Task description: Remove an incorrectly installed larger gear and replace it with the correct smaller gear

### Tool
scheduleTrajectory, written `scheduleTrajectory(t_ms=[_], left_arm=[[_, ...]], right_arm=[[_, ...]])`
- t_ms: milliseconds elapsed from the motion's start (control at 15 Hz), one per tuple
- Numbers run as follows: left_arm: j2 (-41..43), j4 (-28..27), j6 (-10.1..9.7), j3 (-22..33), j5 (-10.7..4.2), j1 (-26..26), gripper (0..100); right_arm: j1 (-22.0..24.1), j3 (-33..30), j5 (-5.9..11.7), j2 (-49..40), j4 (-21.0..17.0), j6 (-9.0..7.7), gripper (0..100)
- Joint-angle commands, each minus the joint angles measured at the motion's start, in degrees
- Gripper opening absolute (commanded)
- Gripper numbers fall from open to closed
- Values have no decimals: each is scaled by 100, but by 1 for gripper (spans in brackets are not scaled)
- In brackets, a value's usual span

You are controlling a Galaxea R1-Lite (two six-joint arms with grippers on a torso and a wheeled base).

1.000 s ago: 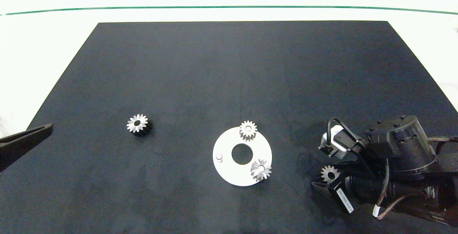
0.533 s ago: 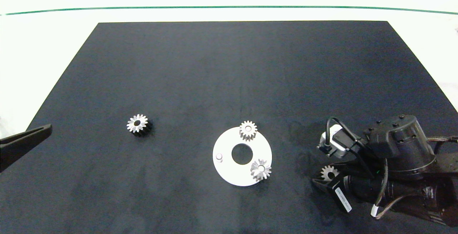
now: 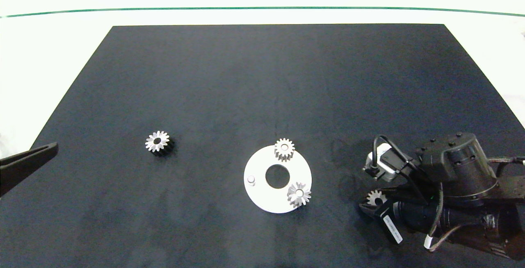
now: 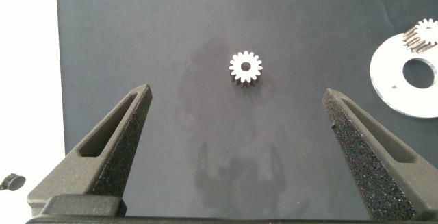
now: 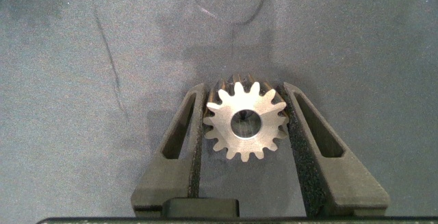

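The smaller gear (image 3: pixel 376 198) (image 5: pixel 244 122), silver with blunt teeth and a wide bore, lies on the black mat right of the white ring disc (image 3: pixel 262 196). My right gripper (image 3: pixel 369 201) (image 5: pixel 244 92) is shut on it, one pad against each side of its teeth. The larger gear (image 3: pixel 157 141) (image 4: pixel 246 66), pointed teeth over a dark flank, stands alone on the mat at the left. My left gripper (image 3: pixel 29 160) (image 4: pixel 238 138) hangs open at the left edge, well short of that gear, holding nothing.
The disc carries a gear (image 3: pixel 284 148) at its far rim, a star-toothed gear (image 3: pixel 299 194) at its near right, and a bare peg (image 3: pixel 251 180) at its left. The black mat (image 3: pixel 262 87) is bordered by white table.
The right wrist has shifted slightly and its fingers have drawn in around the smaller gear. The left finger has stayed at the left edge.
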State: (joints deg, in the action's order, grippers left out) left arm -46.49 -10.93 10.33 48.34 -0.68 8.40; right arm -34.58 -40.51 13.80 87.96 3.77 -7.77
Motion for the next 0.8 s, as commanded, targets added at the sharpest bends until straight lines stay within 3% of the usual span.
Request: scheduleTrajectory(t_ms=[67,467,800], left_arm=[[-9,-5,5,-8,-2,-5,100],[9,-5,5,-44,-2,-5,100],[79,-14,5,-52,-2,-5,100]], right_arm=[[4,43,17,2,1,-6,30],[-4,96,9,-173,-16,-6,25],[-101,-326,9,-569,-350,-32,25]])
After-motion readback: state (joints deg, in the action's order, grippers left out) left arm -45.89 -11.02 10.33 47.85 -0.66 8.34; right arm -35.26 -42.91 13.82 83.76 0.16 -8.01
